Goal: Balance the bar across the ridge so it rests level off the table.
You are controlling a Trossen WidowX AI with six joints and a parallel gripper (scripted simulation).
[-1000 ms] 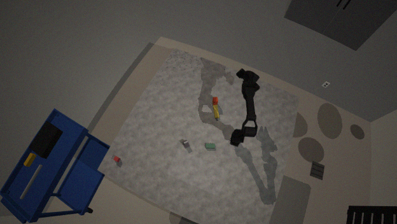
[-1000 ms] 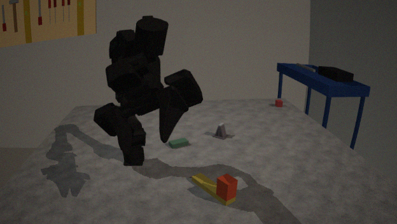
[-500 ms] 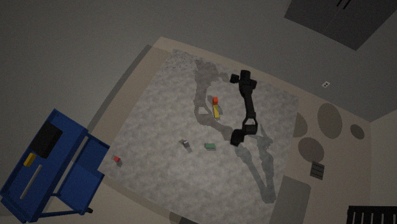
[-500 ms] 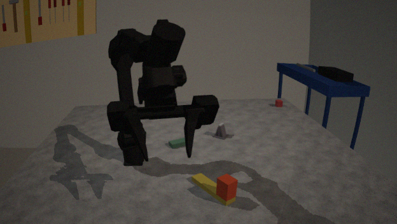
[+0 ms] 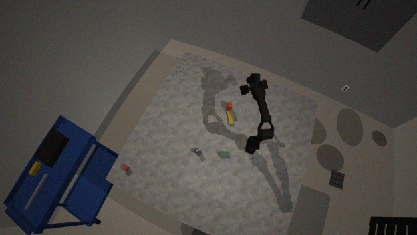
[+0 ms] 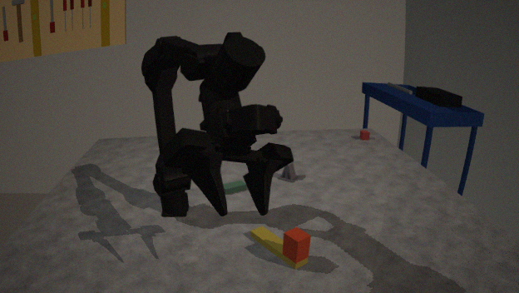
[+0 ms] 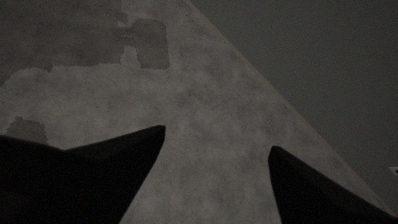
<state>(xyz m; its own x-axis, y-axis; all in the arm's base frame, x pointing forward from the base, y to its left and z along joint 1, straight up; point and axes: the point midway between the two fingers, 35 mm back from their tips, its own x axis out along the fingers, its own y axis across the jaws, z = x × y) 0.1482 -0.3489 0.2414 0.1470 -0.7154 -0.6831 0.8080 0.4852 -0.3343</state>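
Note:
The yellow bar (image 5: 230, 118) (image 6: 266, 238) is on the table, with an orange-red block (image 5: 229, 106) (image 6: 296, 245) on one end. Whether the bar lies quite flat is hard to tell. The ridge, a small grey wedge (image 5: 198, 151) (image 6: 289, 171), stands apart from the bar, nearer the table's middle, with nothing on it. My gripper (image 6: 244, 215) (image 7: 216, 142) is open and empty, fingers pointing down, above the table and off to the side of the bar. The wrist view shows neither bar nor ridge.
A green block (image 5: 224, 153) (image 6: 235, 187) lies beside the ridge. A small red block (image 5: 125, 167) (image 6: 364, 135) sits near the table's far edge. A blue cart (image 5: 80, 170) (image 6: 453, 118) stands beyond that edge. The arm's shadow falls across the table.

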